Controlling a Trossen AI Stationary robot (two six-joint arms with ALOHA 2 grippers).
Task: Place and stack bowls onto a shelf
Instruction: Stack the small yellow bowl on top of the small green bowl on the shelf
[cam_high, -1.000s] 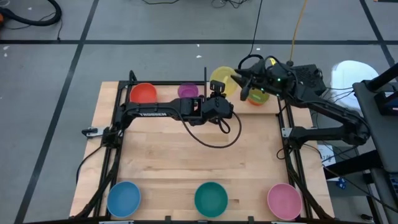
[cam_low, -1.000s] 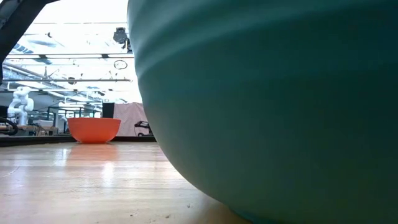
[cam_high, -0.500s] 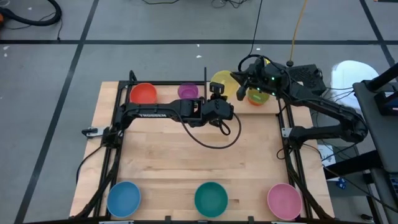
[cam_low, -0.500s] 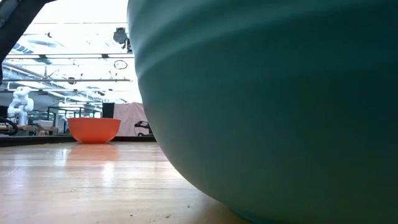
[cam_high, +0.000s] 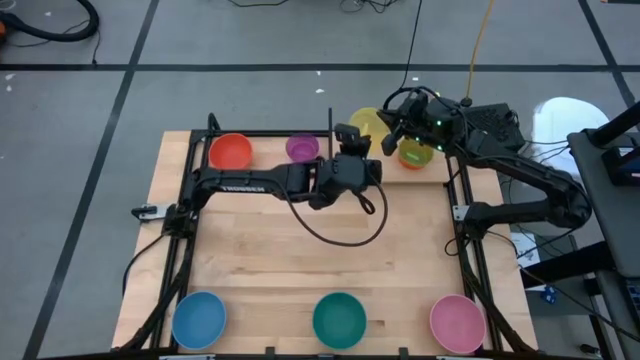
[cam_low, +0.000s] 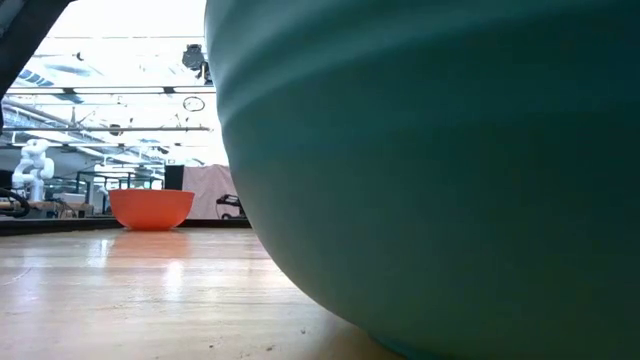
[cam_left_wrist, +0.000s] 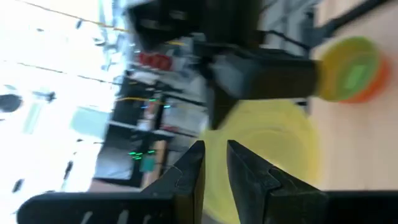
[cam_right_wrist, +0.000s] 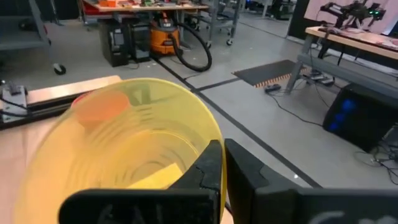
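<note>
Already a few small bowls sit on the shelf (cam_high: 270, 135), the low board along the far edge of the table (cam_high: 300, 260). Going left to right along it: the red-orange bowl (cam_high: 231, 151) near its left end, the purple bowl (cam_high: 302, 148) just beside the black post (cam_high: 330, 125), then the yellow bowl (cam_high: 368, 127) past the post, tilted and off the surface, and last the green bowl (cam_high: 417, 148) nested in the orange bowl (cam_high: 411, 160) — one stack made.

The right gripper (cam_high: 398, 128) is clenched on the yellow bowl's rim, its two fingers pinched together on the wall in the right wrist view. The left gripper (cam_high: 347, 135) sits just beside the same bowl on the post side, fingers slightly parted with a narrow gap and nothing between them, so it looks released.

Well away from the shelf, along the table's near edge, stand the blue bowl (cam_high: 199, 318), the teal bowl (cam_high: 339, 319) and the pink bowl (cam_high: 457, 322), none of them stacked.

By my count that makes eight bowls: five small, three large. I judge the task less than half done — the yellow bowl is not yet set down, and all three large bowls are left to be carried to the shelf.
</note>
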